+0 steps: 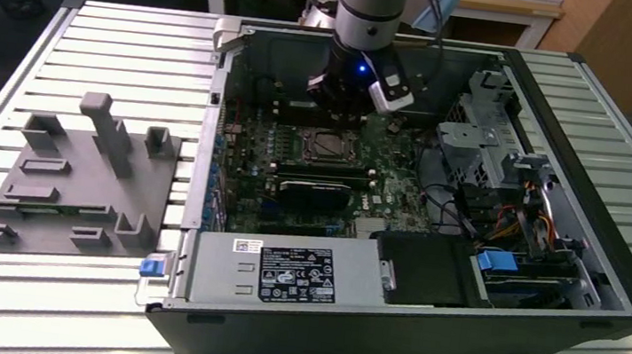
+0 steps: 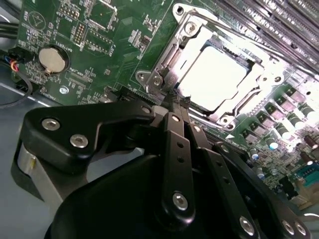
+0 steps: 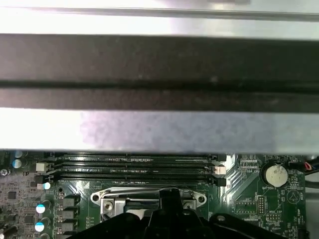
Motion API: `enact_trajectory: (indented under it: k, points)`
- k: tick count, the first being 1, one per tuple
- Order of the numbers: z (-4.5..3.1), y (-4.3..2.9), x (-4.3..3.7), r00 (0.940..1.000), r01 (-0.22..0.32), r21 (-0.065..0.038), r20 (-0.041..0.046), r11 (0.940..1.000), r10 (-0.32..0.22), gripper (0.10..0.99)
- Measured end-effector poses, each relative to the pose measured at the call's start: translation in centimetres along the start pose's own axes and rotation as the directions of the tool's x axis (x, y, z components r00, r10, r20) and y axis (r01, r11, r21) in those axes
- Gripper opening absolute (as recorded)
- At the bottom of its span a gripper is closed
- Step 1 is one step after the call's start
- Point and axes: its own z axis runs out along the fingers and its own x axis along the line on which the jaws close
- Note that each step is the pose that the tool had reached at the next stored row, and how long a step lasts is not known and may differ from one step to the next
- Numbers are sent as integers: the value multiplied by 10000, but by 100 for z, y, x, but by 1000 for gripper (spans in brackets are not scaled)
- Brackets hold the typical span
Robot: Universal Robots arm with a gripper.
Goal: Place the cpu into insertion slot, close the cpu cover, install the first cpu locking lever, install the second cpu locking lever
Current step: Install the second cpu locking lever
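Observation:
Inside the open computer case, the insertion slot (image 1: 326,146) sits on the green board. The cpu (image 2: 214,73), a bright silvery square, lies in the insertion slot (image 2: 149,79). The cpu cover (image 2: 255,82), a silver frame, lies flat around the chip. My gripper (image 2: 175,102) is shut, its black fingers (image 2: 172,144) meeting in a point at the edge of the socket frame. I cannot tell whether the tips press on a lever. In the exterior view the gripper (image 1: 341,113) hangs just behind the socket. The first wrist view has the gripper (image 3: 169,196) over the socket frame (image 3: 107,195).
A grey moulded fixture (image 1: 77,177) lies on the slatted table at the exterior view's left. Within the case are a black heatsink block (image 1: 314,196), the power supply (image 1: 281,273), a drive cage with cables (image 1: 496,162), long memory slots (image 3: 134,167) and a coin battery (image 2: 52,59).

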Motion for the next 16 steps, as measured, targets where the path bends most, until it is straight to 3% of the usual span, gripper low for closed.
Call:
enact_trajectory:
  k: [7,16]
  points:
    - [-59,-12,-2,10000,-2,-2,-12,10000,2,110]
    - [-69,-125,-2,10000,-1,0,-12,10000,1,110]
